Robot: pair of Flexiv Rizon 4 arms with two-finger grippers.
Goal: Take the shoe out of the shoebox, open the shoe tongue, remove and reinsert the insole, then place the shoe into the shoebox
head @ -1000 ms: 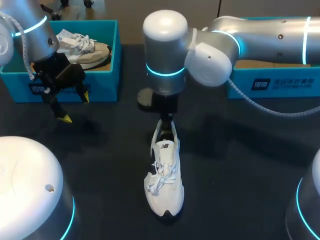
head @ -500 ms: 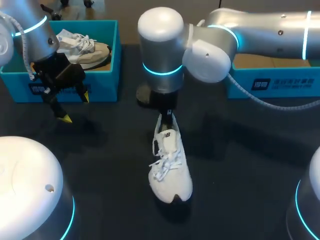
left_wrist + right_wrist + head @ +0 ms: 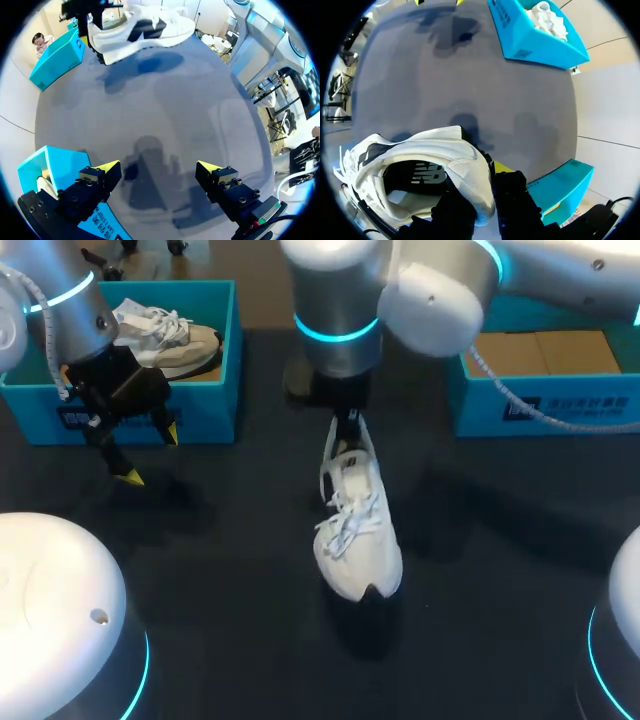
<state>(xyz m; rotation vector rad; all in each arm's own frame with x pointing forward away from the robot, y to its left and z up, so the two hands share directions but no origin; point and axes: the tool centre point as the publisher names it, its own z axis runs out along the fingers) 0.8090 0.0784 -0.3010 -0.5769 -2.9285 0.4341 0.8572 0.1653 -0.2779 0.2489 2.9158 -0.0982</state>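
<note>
While your right gripper (image 3: 347, 426) pinches the white laced sneaker (image 3: 358, 532) by its heel, your left gripper (image 3: 150, 453) hangs released. It's just beside the turquoise shoebox (image 3: 207, 410).

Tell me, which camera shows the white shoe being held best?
The head view: the whole white shoe shows from above, laces to toe, held at the heel by the right end effector. The right wrist view shows heel, opening and some laces, close up; the left wrist view, its side, far off.
</note>
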